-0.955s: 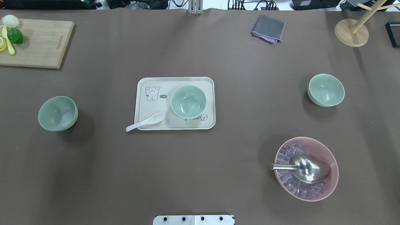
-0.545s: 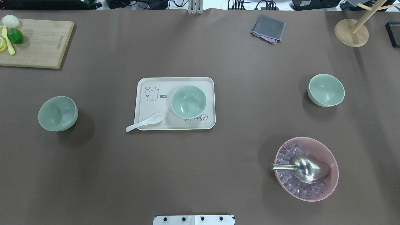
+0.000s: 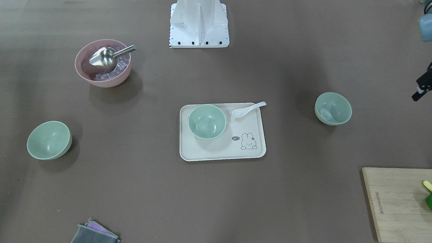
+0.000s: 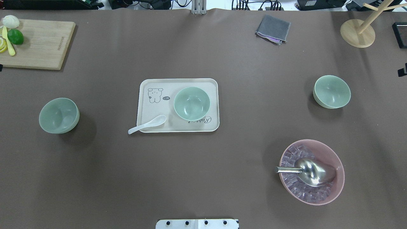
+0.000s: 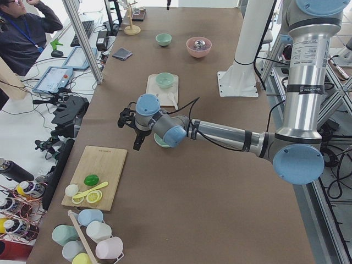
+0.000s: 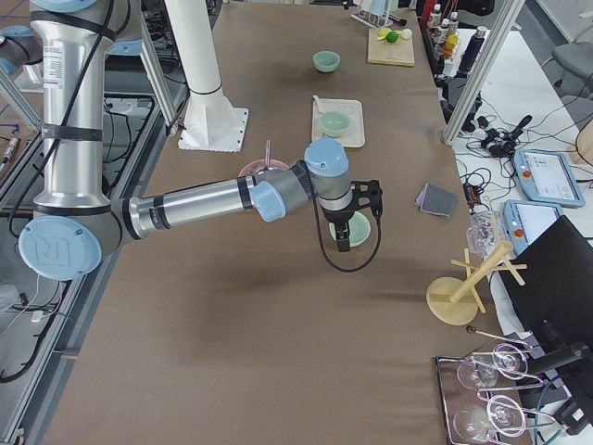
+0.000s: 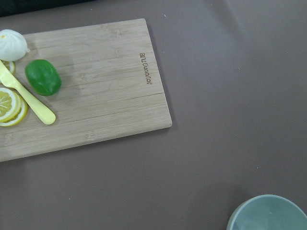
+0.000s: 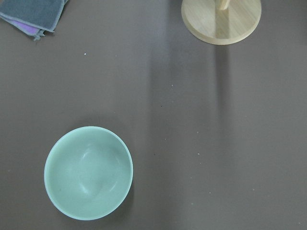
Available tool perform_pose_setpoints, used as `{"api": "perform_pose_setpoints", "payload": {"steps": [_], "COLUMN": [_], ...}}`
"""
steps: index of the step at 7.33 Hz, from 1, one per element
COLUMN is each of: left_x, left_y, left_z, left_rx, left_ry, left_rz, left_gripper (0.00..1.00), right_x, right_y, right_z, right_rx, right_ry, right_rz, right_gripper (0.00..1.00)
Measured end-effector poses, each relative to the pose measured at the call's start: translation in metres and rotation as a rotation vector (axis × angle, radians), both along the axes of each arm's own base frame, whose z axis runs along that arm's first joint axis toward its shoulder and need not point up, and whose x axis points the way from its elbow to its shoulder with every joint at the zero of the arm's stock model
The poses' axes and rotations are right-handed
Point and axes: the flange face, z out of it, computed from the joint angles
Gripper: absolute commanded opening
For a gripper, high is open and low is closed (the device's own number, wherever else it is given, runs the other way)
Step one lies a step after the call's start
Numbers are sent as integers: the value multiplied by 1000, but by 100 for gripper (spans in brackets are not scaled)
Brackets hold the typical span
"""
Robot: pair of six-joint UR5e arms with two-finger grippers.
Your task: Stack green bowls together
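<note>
Three green bowls sit well apart on the desk (image 4: 203,178), seen from overhead. The middle green bowl (image 4: 191,103) is on the tray (image 4: 149,109), the left green bowl (image 4: 58,115) at the tray's 9 o'clock, the right green bowl (image 4: 331,91) at its 3 o'clock. The left gripper (image 5: 136,144) and right gripper (image 6: 341,241) hover near the outer bowls; their jaws are spread.

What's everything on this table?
green bowls: three, mint; one on the tray, one at each side of the table
tray: one, cream, centre
spoon: one, white, across tray's edge
pink bowl: one, right side, holding clear cubes
scoop: one, metal, in pink bowl
cutting board: one, wooden, far left; lime, lemon slices on it
cloth: one, grey, far edge
wooden stand: one, far right
arms: two, silver-blue, above the table; left claw, right claw black, both open
</note>
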Motion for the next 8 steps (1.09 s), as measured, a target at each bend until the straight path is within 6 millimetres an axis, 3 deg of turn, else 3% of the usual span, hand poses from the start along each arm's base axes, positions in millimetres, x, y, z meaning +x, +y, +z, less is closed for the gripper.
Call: {"api": "perform_pose_setpoints", "payload": {"steps": [2,4,7,8], "left_x": [65,88,113,121], "left_y": [-7,6,46,58], "left_z": [9,20,38,43], "left_rx": [-80,-125,-167,-169], "left_ry": [-45,-52,-35,-44], "left_rz": [-13,-32,-15,-4], "left_gripper": [98,95,93,87], "right_x": [-37,-44,-44,-43], "right_y": [-8,-9,-7,-5], "right_z": [-3,-2,-3,-1], "right_rx": [-29,-32,-22,-13], "right_ry": [37,46,50,49], "right_rz": [17,19,24,26], "right_gripper": [98,99,99,99]}}
